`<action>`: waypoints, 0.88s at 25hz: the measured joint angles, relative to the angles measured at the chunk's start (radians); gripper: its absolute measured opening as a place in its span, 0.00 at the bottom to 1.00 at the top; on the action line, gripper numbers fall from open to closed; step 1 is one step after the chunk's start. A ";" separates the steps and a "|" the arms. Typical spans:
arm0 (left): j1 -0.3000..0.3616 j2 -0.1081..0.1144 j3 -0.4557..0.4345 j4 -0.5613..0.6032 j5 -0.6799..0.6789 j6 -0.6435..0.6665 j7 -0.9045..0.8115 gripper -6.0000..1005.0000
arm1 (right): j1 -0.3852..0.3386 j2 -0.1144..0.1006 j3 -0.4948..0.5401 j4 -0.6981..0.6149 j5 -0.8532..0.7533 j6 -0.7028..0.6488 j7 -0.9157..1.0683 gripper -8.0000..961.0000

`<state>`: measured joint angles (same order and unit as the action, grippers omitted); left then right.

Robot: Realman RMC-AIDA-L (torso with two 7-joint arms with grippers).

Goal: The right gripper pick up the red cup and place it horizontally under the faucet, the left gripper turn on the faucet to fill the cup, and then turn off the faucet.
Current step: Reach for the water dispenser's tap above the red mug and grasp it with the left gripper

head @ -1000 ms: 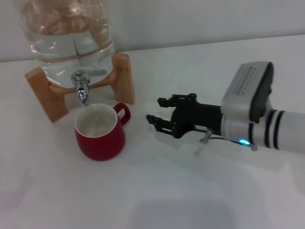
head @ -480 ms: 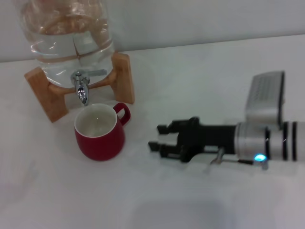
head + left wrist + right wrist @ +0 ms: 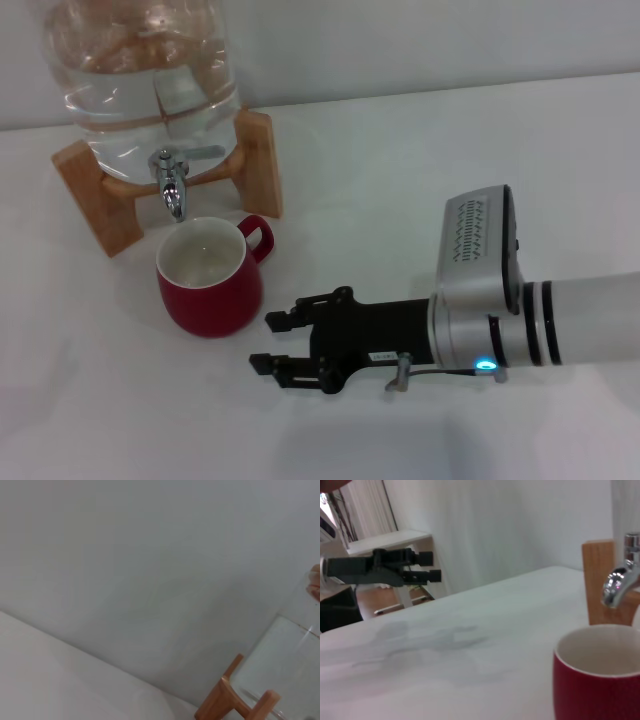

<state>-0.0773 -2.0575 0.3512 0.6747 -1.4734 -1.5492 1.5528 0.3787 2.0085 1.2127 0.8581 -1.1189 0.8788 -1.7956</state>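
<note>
The red cup (image 3: 208, 282) stands upright on the white table, its off-white inside showing and its handle toward the right. It sits just below the spout of the chrome faucet (image 3: 171, 184); the right wrist view shows the red cup (image 3: 600, 680) close up with the faucet (image 3: 620, 580) above it. My right gripper (image 3: 267, 342) is open and empty, low over the table, a short way in front and to the right of the cup, pointing left. My left gripper (image 3: 429, 566) appears far off in the right wrist view, fingers apart, away from the faucet.
The clear water jar (image 3: 150, 70) rests on a wooden stand (image 3: 258, 160) at the back left. The left wrist view shows only the wall, part of the white table, a corner of the wooden stand (image 3: 225, 700) and the jar's side.
My right gripper has swung from the right of the cup down toward the table's front and further left, staying open. The cup and faucet have not moved.
</note>
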 joint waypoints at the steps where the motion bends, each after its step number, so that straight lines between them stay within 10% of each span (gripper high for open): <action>1: 0.001 0.000 0.000 0.000 0.000 0.000 0.000 0.87 | 0.001 0.000 -0.006 0.002 0.006 -0.001 -0.001 0.54; 22: 0.003 -0.006 0.000 -0.003 0.001 0.000 0.007 0.87 | 0.077 0.011 -0.206 0.020 0.236 -0.145 -0.122 0.54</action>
<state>-0.0738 -2.0634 0.3513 0.6716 -1.4723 -1.5493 1.5593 0.4556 2.0198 1.0067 0.8780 -0.8830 0.7339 -1.9172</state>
